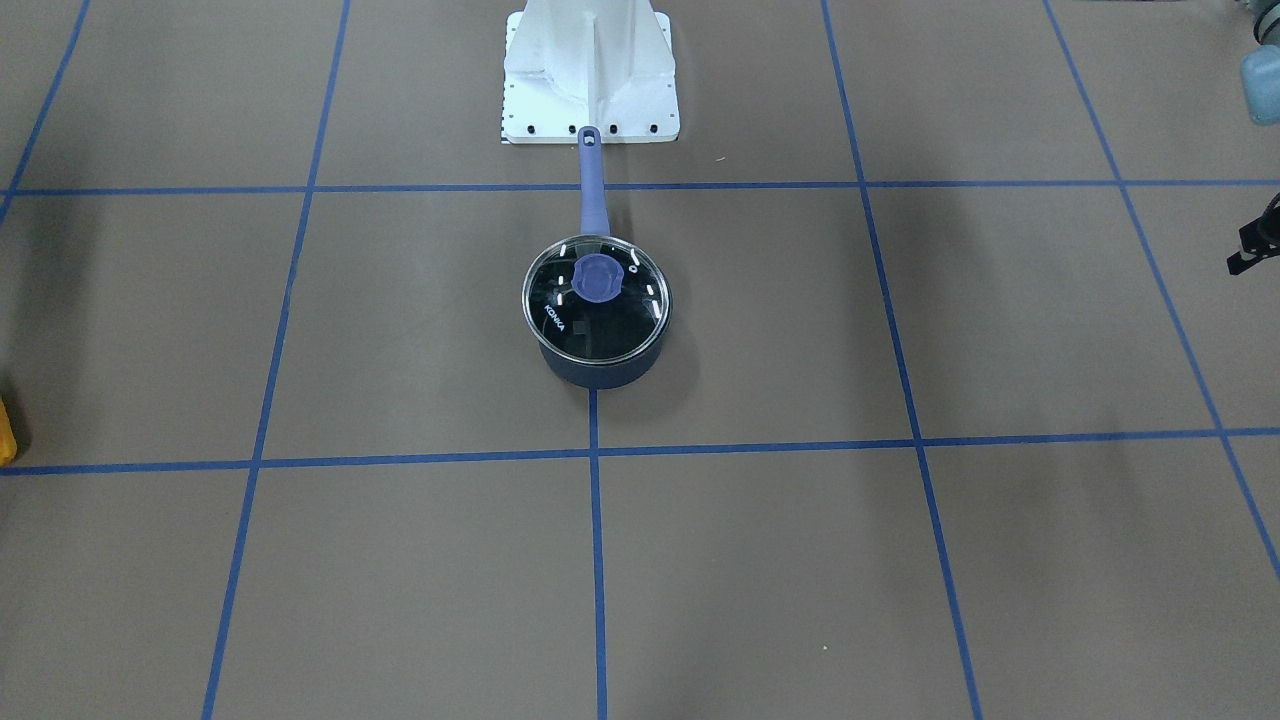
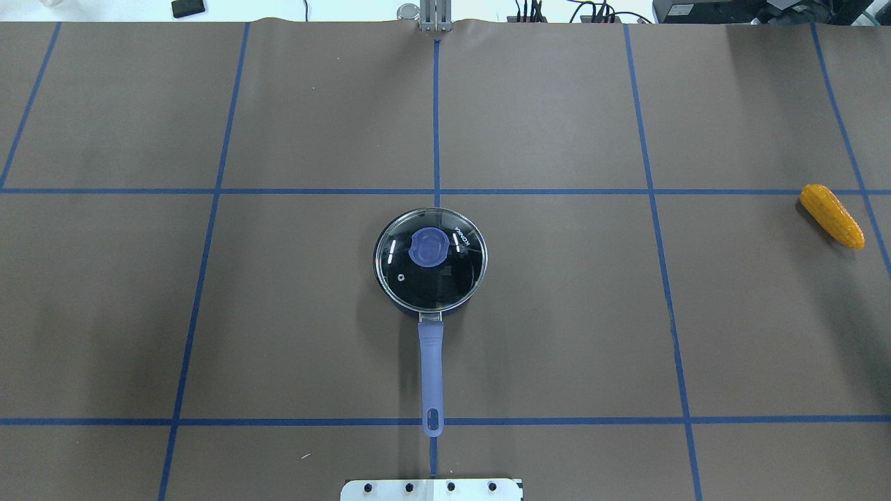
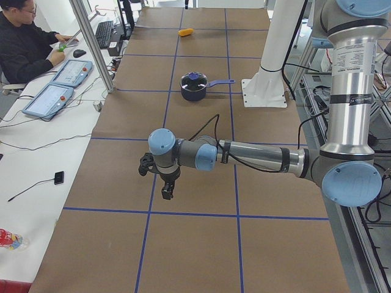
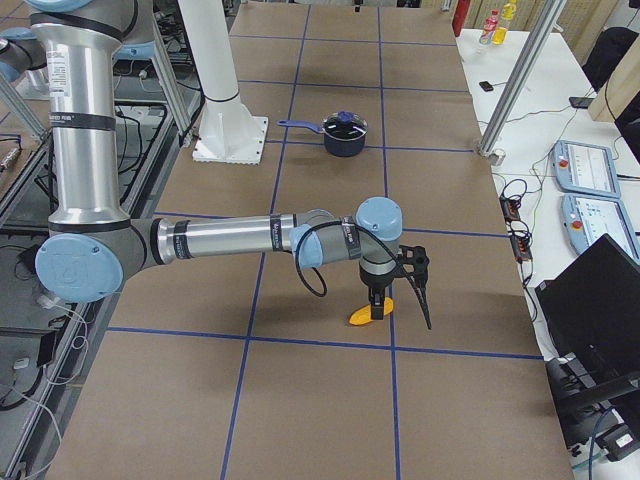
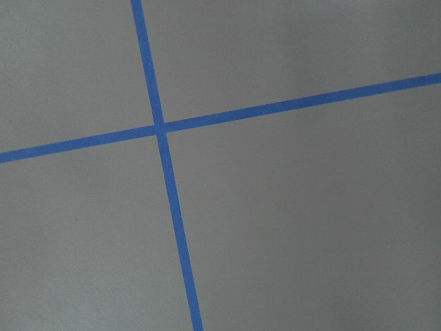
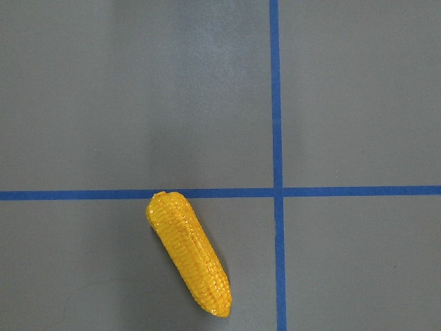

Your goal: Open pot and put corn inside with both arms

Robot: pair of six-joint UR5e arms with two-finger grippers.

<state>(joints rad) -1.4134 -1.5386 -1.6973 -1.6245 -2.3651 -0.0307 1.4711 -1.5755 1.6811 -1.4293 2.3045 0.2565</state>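
Note:
The pot [image 1: 598,372] stands at the table's middle with its glass lid [image 2: 430,268] on, blue knob [image 2: 429,247] on top, and its handle [image 2: 430,362] pointing toward the robot base. The corn [image 2: 832,216] lies far to the robot's right, alone on the table. It also shows in the right wrist view [image 6: 187,252], with no fingers in sight. In the exterior right view my right gripper [image 4: 402,312] hangs just over the corn [image 4: 368,316]; I cannot tell its state. My left gripper [image 3: 166,190] hangs over bare table far left of the pot; I cannot tell its state.
The white robot base pedestal [image 1: 590,80] stands just behind the pot's handle. Blue tape lines [image 5: 160,131] grid the brown table. An operator [image 3: 24,43] and two teach pendants [image 3: 52,97] are at a side bench across the table.

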